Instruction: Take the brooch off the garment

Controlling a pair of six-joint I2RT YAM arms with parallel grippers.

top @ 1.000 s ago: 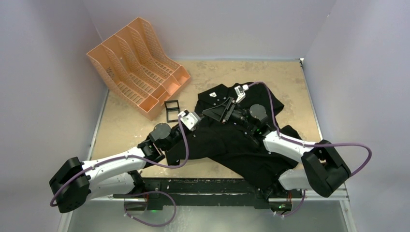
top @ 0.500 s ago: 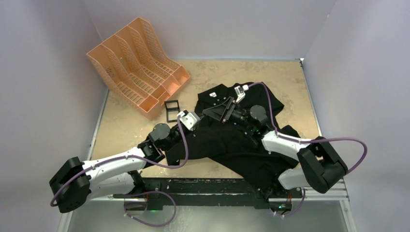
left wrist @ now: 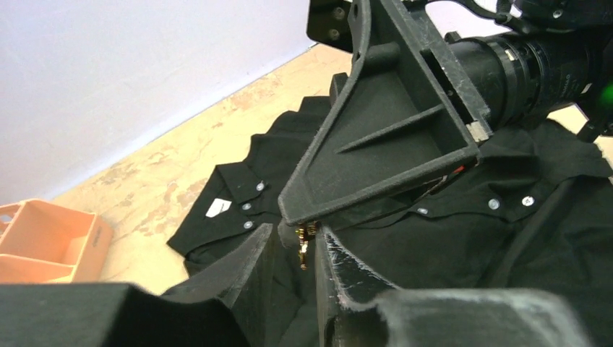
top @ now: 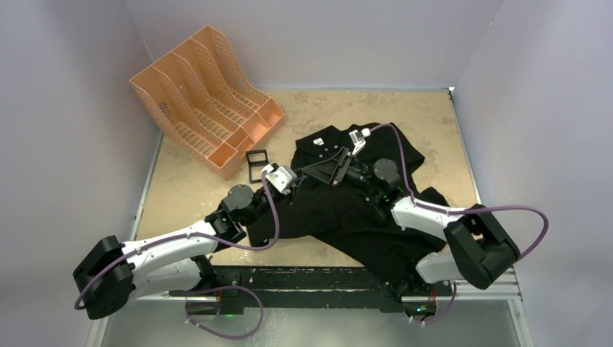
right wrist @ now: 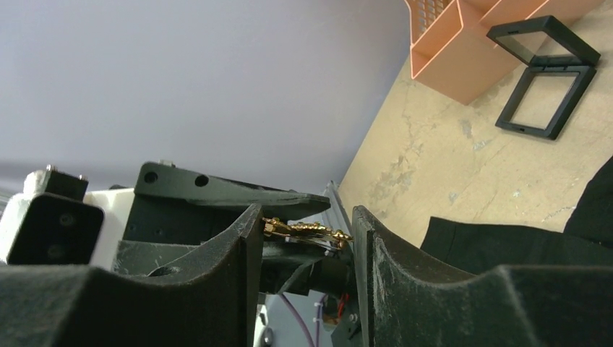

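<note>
The garment (top: 347,210) is a black shirt spread over the right half of the table; it also shows in the left wrist view (left wrist: 448,238). The brooch (right wrist: 307,230), small and gold, spans the gap between my right gripper's (right wrist: 305,217) fingers, which are shut on it endwise. In the left wrist view the brooch (left wrist: 306,244) hangs edge-on below the right gripper's tip, between the spread fingers of my left gripper (left wrist: 298,233), close to its right finger. I cannot tell whether cloth still clings to it. In the top view the left gripper (top: 302,178) and right gripper (top: 312,173) meet over the shirt; the brooch is hidden there.
An orange file rack (top: 206,97) stands at the back left. A small black square frame box (top: 256,165) lies open beside it, left of the shirt, and shows in the right wrist view (right wrist: 546,76). The shirt's white neck label (left wrist: 217,208) faces up near the collar.
Both grippers have hardly moved while staying together over the shirt. The right arm's elbow has drawn in a little.
</note>
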